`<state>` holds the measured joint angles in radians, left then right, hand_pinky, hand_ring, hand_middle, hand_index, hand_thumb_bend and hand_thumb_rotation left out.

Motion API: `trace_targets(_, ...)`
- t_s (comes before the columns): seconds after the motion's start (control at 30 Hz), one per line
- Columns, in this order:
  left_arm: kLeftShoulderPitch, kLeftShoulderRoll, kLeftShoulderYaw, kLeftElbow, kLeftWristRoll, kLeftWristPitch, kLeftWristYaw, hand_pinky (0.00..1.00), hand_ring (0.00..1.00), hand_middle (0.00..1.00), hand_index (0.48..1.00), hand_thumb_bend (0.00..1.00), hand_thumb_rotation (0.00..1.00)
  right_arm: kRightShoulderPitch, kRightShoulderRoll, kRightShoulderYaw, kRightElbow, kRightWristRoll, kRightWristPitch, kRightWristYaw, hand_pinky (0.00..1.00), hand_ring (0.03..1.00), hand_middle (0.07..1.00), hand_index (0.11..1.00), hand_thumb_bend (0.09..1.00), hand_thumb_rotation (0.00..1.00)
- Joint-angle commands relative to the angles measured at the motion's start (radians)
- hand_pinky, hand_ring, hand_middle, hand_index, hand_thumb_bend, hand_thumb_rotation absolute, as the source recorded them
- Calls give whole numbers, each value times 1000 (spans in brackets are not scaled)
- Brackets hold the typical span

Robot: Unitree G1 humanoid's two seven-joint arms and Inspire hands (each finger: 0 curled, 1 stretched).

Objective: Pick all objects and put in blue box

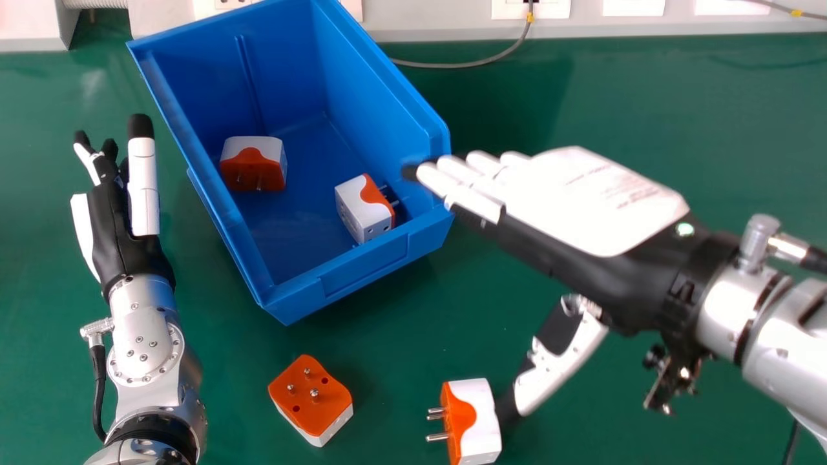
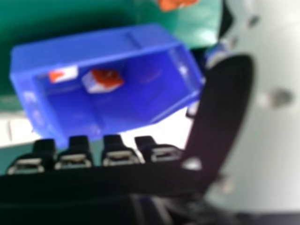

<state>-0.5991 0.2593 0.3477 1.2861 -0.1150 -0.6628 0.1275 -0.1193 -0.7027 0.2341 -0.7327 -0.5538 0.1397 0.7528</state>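
Above the table's right half, my right hand [image 1: 581, 200] is open, its straight fingers at the blue box's right rim; in the right hand view my right hand [image 2: 117, 157] shows fingers and thumb apart. My left hand [image 1: 123, 213] rests open left of the box. Inside the blue box [image 1: 362, 274] lie two orange-and-white adapters, one at left [image 1: 253, 163] and one near the right wall [image 1: 366, 208]. On the table, one adapter [image 1: 310, 397] lies prongs up, and another adapter [image 1: 470, 423] has its prongs pointing left, close to my right thumb. The box [image 2: 93, 49] also appears in the right hand view.
The green table [image 1: 678, 129] extends right of the box. A grey cable [image 1: 465, 64] curves over its back edge, beside the wall with sockets [image 1: 539, 9]. My left forearm [image 1: 145, 349] lies along the left side.
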Motion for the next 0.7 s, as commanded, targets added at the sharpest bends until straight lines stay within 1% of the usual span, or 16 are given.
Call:
trace_targets(0.0, -19, 17, -5, -14, 13, -17, 3, 923, 968, 996, 992, 988, 902, 1, -3, 15, -28, -11, 6, 30, 1000, 1000, 1000, 981, 1000, 291)
trace_targets(0.17, -15, 20, -8, -16, 11, -20, 3, 921, 967, 996, 992, 995, 901, -12, 14, 104, -21, -94, 29, 109, 989, 993, 991, 965, 1000, 268)
trace_targets(0.23, -15, 22, -7, -16, 7, -19, -3, 920, 967, 995, 992, 997, 900, -17, 25, 122, -22, -120, 45, 137, 972, 982, 980, 956, 1000, 256)
trace_targets(0.33, -17, 21, -3, -17, 0, -20, -15, 921, 967, 995, 992, 999, 900, -23, 46, 137, -26, -151, 63, 165, 952, 974, 972, 947, 1000, 246)
trace_targets(0.4, -17, 21, -2, -15, -2, -20, -22, 924, 967, 995, 992, 1000, 900, -22, 64, 152, -22, -177, 64, 168, 938, 970, 966, 940, 1000, 239)
trace_targets(0.47, -16, 22, -3, -14, 1, -21, -22, 927, 968, 995, 992, 1000, 899, -16, 85, 171, -16, -206, 62, 163, 929, 966, 963, 936, 1000, 234)
trace_targets(0.53, -15, 23, -4, -16, 4, -20, -17, 930, 969, 995, 992, 1000, 899, -9, 102, 187, -9, -234, 55, 160, 924, 964, 959, 933, 1000, 229)
trace_targets(0.67, -17, 28, -3, -15, 2, -18, -21, 929, 970, 995, 993, 1000, 899, -2, 134, 227, 5, -300, 43, 157, 918, 959, 953, 928, 1000, 220)
